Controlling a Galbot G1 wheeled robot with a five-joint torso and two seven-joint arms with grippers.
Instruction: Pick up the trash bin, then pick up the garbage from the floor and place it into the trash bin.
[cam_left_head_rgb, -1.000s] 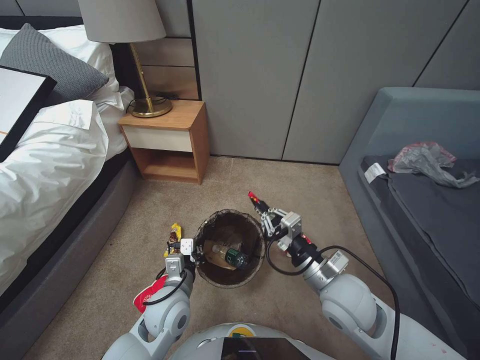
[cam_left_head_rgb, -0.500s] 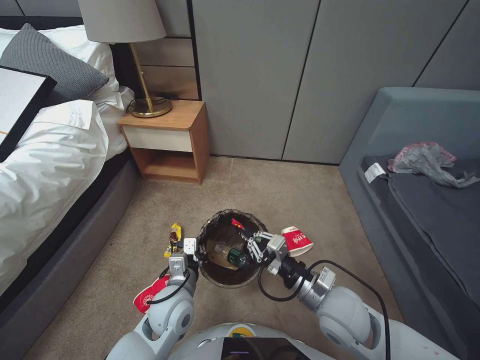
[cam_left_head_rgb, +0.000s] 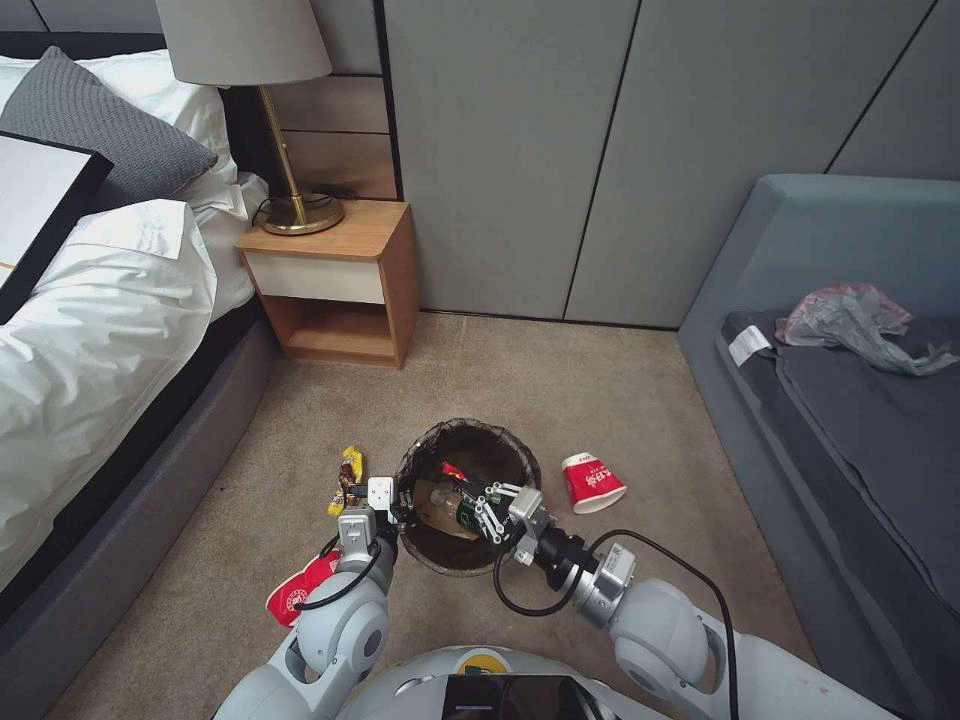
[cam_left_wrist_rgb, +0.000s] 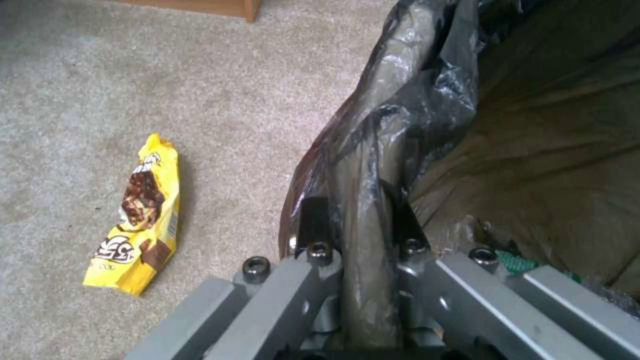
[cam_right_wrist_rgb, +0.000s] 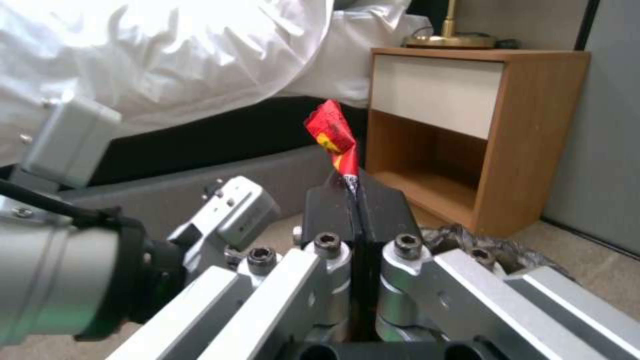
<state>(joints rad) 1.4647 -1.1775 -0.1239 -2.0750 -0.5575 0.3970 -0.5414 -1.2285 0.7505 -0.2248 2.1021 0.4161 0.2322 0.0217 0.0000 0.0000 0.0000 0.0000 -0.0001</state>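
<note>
The left gripper (cam_left_wrist_rgb: 360, 235) pinches the near-left rim of the trash bin (cam_left_head_rgb: 518, 462). The right gripper (cam_right_wrist_rgb: 357, 192), over the bin's opening, is pressed together on a red wrapper (cam_right_wrist_rgb: 333, 135). Inside the bin lie a green-labelled bottle (cam_left_head_rgb: 462, 510) and a tan paper bag (cam_left_head_rgb: 432, 500). A second ago the right gripper was beyond the bin's far-right rim. A crushed cup (cam_left_head_rgb: 296, 592) lies nearer than the bin, a yellow snack wrapper (cam_left_wrist_rgb: 137, 220) left of it, a red-and-white cup (cam_left_head_rgb: 590, 482) right of it.
</note>
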